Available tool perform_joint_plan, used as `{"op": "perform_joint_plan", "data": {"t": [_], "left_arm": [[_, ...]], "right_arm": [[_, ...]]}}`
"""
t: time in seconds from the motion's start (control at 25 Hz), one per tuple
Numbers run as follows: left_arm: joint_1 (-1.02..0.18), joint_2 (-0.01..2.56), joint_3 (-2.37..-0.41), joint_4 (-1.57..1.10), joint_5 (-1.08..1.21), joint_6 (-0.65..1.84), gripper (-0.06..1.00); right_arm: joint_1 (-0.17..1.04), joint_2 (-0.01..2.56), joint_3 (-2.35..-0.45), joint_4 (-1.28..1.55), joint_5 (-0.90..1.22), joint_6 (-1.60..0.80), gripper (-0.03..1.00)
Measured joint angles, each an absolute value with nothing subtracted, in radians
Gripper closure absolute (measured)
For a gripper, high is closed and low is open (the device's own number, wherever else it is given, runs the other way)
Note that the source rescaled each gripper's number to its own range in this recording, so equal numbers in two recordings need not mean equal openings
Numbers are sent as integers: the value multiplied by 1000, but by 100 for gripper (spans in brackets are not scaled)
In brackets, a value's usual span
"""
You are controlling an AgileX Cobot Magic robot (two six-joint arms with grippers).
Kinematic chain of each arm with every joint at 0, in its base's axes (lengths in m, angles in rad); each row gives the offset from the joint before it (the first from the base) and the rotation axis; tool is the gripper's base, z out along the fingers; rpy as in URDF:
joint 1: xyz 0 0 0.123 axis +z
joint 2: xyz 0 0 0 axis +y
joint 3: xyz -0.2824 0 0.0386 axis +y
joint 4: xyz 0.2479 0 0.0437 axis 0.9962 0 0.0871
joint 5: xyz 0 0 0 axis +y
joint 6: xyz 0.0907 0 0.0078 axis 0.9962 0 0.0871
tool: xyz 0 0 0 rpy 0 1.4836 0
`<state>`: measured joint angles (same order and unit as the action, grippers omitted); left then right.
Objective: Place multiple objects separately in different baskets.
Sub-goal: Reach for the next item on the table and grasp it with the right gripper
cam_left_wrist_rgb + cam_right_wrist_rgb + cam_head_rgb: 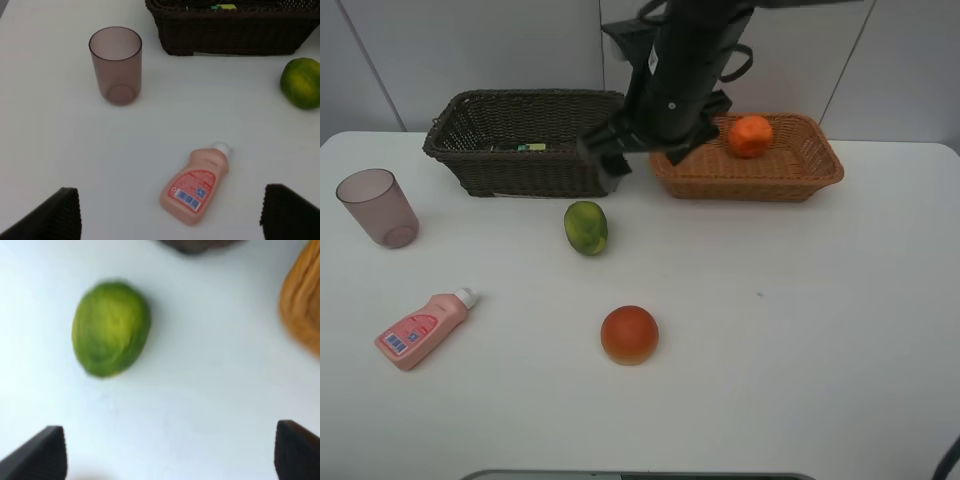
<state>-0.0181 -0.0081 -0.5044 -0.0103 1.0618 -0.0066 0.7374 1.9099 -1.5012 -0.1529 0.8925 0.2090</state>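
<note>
The green-yellow oval fruit (585,227) lies on the white table in front of the dark brown basket (470,150). My right gripper (610,163) hovers just above and behind it, open and empty; the right wrist view shows the fruit (111,328) ahead of its spread fingertips (45,452). The tangerine (750,135) sits in the light tan basket (800,175). The red-orange fruit (629,334), pink bottle (423,328) and mauve cup (378,207) stand on the table. My left gripper (170,212) is open, facing the pink bottle (196,185). A dark item with a green label (525,147) lies in the dark basket.
The right arm (680,70) reaches across the gap between the two baskets and hides part of the light basket's left end. The table's back edge meets a white wall. The left wrist view also shows the cup (115,65) and dark basket (235,35).
</note>
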Motion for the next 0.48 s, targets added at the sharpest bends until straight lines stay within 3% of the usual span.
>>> {"op": "perform_joint_plan", "data": {"t": [0.48], "left_arm": [[-18,-8,-504,-10,1062,-7,3]], "right_arm": [[784,1993,-1463,-157,815,400,11]]}}
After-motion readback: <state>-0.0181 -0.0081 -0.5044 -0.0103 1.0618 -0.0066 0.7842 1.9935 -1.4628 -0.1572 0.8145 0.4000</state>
